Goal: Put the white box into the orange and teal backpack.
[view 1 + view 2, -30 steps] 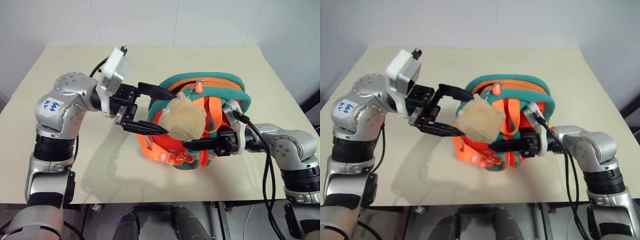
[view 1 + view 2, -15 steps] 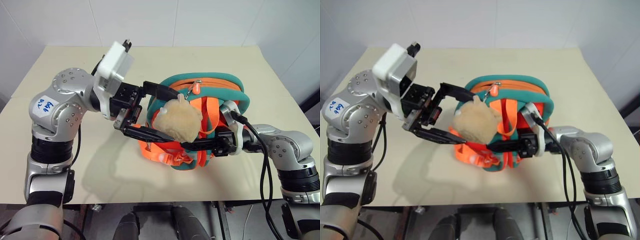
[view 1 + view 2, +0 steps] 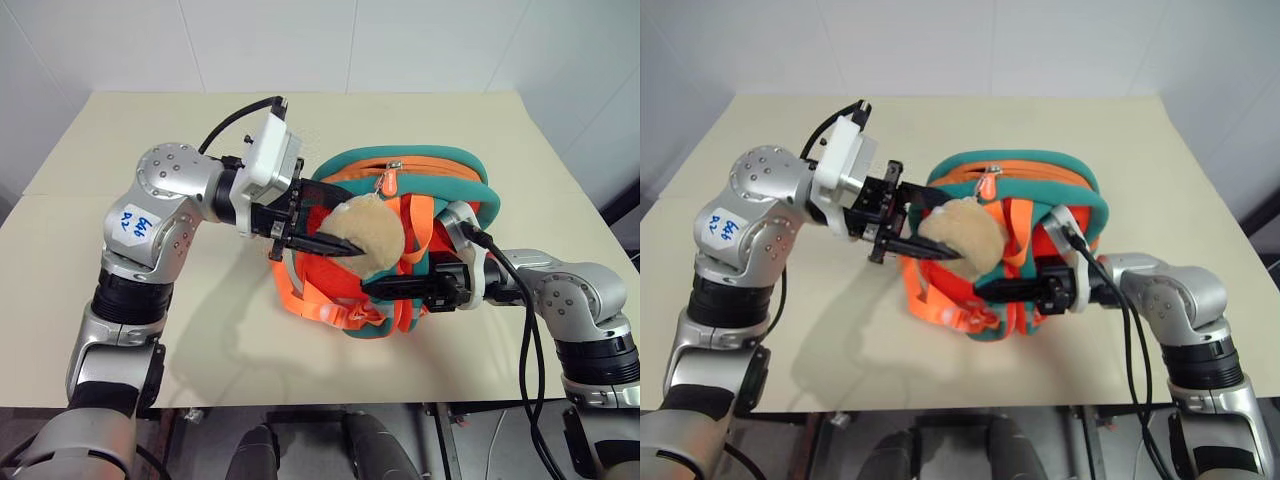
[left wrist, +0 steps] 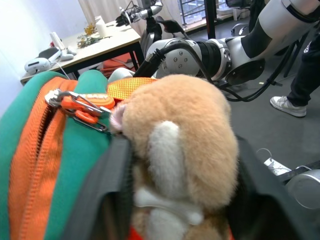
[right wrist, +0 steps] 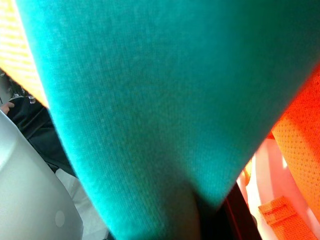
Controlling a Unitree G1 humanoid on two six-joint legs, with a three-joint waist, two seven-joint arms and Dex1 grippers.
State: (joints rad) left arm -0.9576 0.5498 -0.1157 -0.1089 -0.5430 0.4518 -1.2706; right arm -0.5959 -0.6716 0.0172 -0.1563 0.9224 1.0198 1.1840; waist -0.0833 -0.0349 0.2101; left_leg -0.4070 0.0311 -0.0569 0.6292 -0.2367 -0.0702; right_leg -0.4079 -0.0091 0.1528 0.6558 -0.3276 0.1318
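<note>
The orange and teal backpack (image 3: pixel 440 170) stands upright in the middle of the table, its beige plush ball (image 3: pixel 372 232) hanging on the front. My left gripper (image 3: pixel 345 220) reaches in from the left, level, with its two black fingers pressed on either side of the plush ball (image 4: pixel 180 135). An orange zipper pull (image 4: pixel 80 107) lies just beside the ball along the partly open zipper. My right gripper (image 3: pixel 385 288) comes from the right, shut on the backpack's lower teal trim (image 5: pixel 150 100) among the orange straps. The white box is out of view.
The beige table (image 3: pixel 150 330) has free surface all round the backpack. Its front edge runs just below both arms. White walls stand behind the table's far edge.
My left gripper has moved right toward the backpack, rolled, and closed its wide-open fingers onto the plush ball. The right arm and the backpack have stayed put.
</note>
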